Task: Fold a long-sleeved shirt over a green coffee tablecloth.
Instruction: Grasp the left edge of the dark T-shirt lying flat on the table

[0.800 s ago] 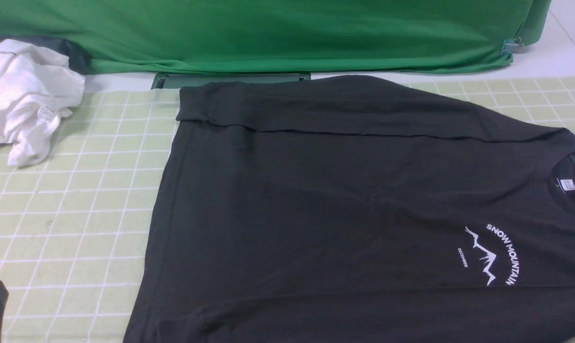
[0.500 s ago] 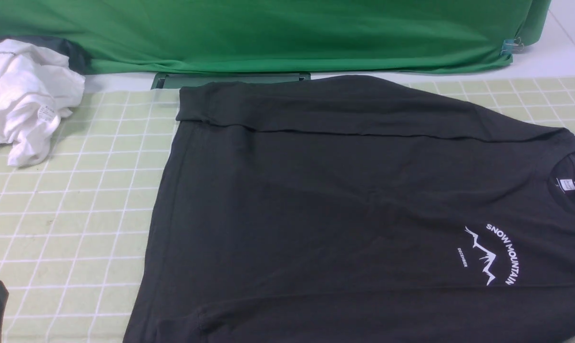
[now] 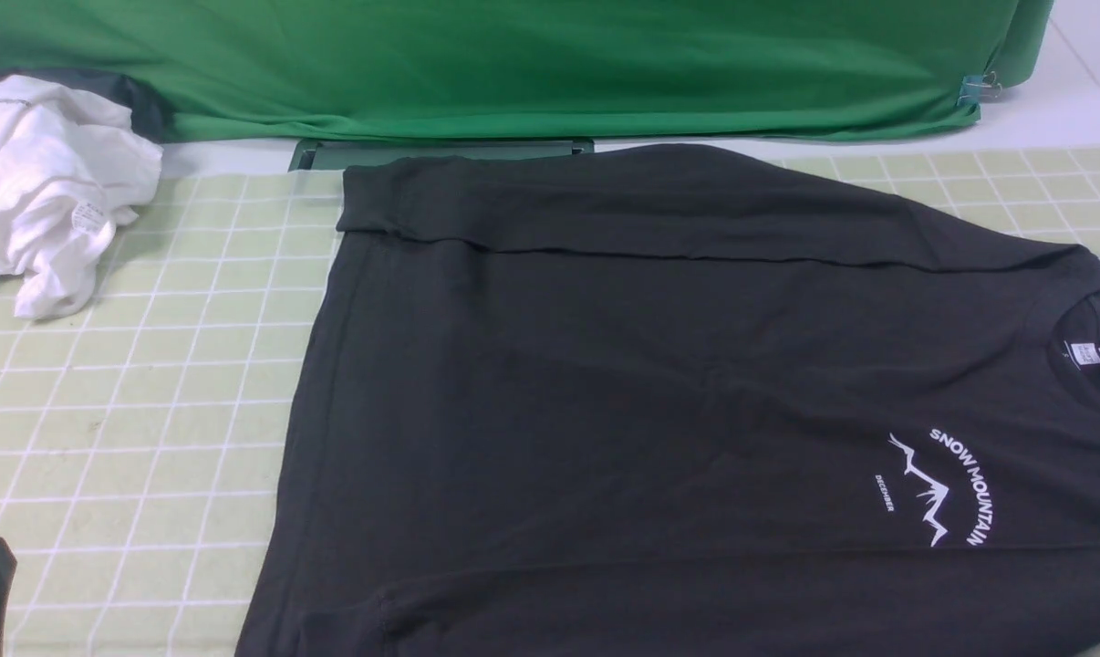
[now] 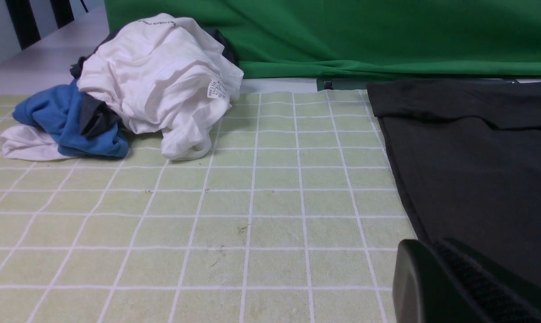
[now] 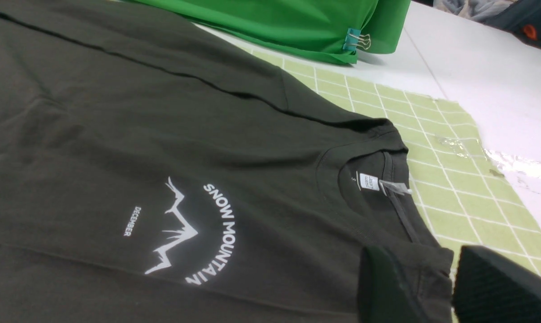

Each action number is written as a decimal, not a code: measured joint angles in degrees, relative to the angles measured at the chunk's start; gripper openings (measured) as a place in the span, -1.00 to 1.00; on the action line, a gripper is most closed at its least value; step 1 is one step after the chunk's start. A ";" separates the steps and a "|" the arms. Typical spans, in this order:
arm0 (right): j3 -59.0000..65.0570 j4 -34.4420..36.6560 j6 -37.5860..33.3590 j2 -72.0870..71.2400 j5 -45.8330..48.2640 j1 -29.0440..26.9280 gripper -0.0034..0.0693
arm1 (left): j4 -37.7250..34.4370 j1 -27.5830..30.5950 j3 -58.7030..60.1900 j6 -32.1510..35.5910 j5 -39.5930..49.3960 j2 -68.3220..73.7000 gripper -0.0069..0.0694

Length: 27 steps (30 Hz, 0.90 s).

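The long-sleeved shirt [image 3: 605, 383] on the green coffee tablecloth [image 3: 149, 411] looks soft and floppy, probably best pinched at its collar-side edge, where the right end effector [image 5: 425, 264] gapes open; the left end effector [image 4: 432, 269], can't tell.

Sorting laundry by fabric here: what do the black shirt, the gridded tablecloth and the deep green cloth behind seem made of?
The black shirt: matte, soft knit, probably cotton; fine creases, ribbed collar. The gridded tablecloth: matte, slightly fuzzy weave, perhaps cotton or blend; lies flat, shows specks. The deep green cloth: smooth, faint sheen, flowing folds, likely synthetic.
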 joint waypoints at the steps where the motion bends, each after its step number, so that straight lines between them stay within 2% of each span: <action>1: 0.00 0.00 0.00 0.00 0.00 0.00 -0.25 | 0.00 0.00 0.00 0.00 0.00 0.00 -0.77; 27: 0.00 0.00 0.04 0.00 -0.05 0.96 -0.25 | 0.00 0.00 0.00 0.00 0.00 0.00 -0.77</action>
